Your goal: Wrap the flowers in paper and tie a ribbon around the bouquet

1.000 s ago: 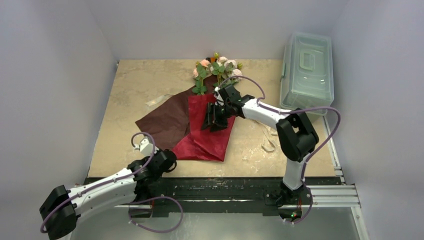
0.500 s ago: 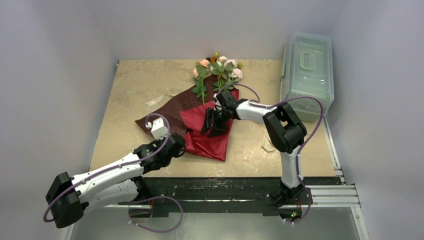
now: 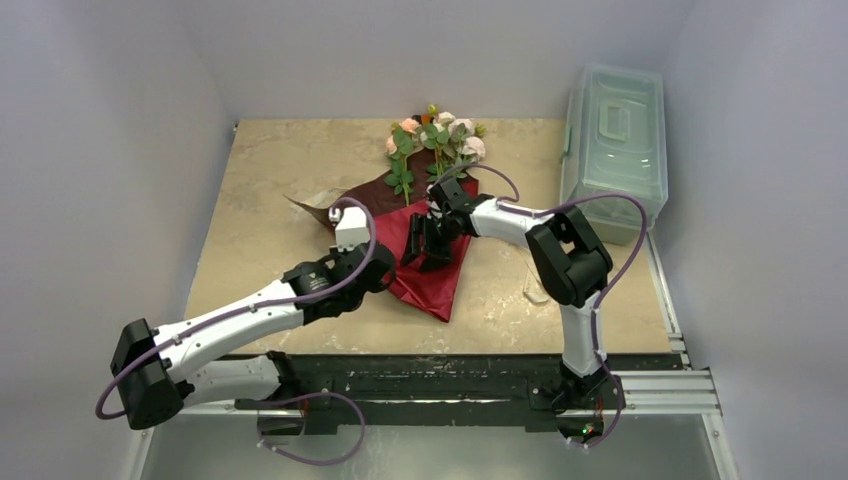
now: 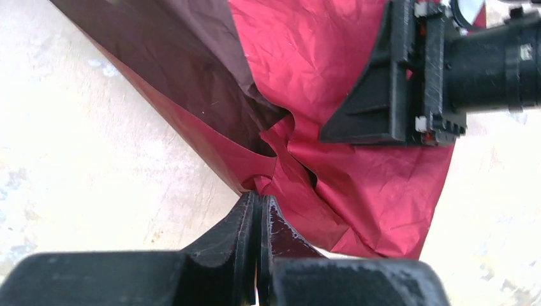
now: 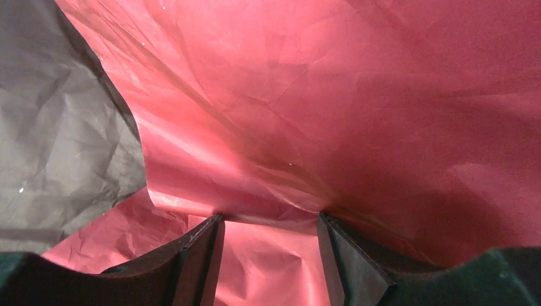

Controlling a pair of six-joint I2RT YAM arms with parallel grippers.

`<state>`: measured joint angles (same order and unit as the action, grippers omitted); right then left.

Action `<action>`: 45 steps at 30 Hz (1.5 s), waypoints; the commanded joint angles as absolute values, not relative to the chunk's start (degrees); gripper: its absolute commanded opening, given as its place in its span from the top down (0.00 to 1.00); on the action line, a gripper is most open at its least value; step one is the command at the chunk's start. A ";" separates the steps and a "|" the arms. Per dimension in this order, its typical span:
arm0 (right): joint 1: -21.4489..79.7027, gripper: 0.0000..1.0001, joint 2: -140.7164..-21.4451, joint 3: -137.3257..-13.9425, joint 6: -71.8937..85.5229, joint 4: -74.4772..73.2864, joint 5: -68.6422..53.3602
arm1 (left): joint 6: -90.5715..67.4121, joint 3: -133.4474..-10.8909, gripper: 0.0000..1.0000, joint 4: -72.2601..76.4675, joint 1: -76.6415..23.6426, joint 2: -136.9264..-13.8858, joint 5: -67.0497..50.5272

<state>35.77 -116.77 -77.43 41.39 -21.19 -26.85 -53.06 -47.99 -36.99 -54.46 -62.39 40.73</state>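
Note:
The paper (image 3: 425, 280) lies mid-table, red face up, its maroon face (image 3: 385, 195) showing at the back. My left gripper (image 3: 386, 272) is shut on a pinched edge of the paper (image 4: 300, 191) and holds that flap lifted over the sheet. My right gripper (image 3: 425, 245) stands open, its fingertips (image 5: 207, 229) pressed down on the red sheet (image 5: 357, 108); one black finger (image 4: 376, 89) shows in the left wrist view. The flowers (image 3: 435, 140) stick out past the paper's far end, their stems lying on top of it. A pale strip, perhaps the ribbon (image 3: 305, 203), pokes out at the sheet's left corner.
A clear plastic lidded box (image 3: 612, 140) stands at the back right of the beige table (image 3: 270, 170). A faint pale loop (image 3: 537, 287) lies on the table just right of the paper. White walls close the table in on three sides.
My left arm has swung up and right, dragging the pinched paper edge over the sheet toward the right gripper, so less maroon shows. The right gripper moved down onto the paper.

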 commanded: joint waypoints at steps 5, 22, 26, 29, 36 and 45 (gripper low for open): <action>36.25 0.36 -117.30 -83.50 40.61 -22.55 -23.54 | -31.31 -53.71 1.00 -32.35 -57.65 -65.83 40.09; 37.42 0.40 -120.87 -83.86 41.33 -19.50 -29.75 | 3.28 -56.97 1.00 -23.56 -63.66 -74.29 23.83; 35.60 0.40 -120.22 -85.58 40.87 -20.27 -32.26 | 9.98 -56.70 1.00 -22.14 -66.16 -76.91 20.83; 33.89 0.40 -118.72 -85.44 40.62 -20.49 -34.48 | 14.53 -55.45 1.00 -20.81 -68.18 -78.07 19.70; 29.98 0.40 -113.49 -81.64 38.59 -24.76 -35.47 | 18.65 -54.42 1.00 -19.92 -68.73 -81.45 19.12; 23.76 0.37 -105.62 -79.59 33.35 -32.58 -32.16 | 17.73 -51.93 1.00 -17.14 -68.64 -81.99 19.92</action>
<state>25.41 -110.34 -79.53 37.65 -27.79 -33.85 16.91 -53.15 -20.29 -68.66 -82.08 20.10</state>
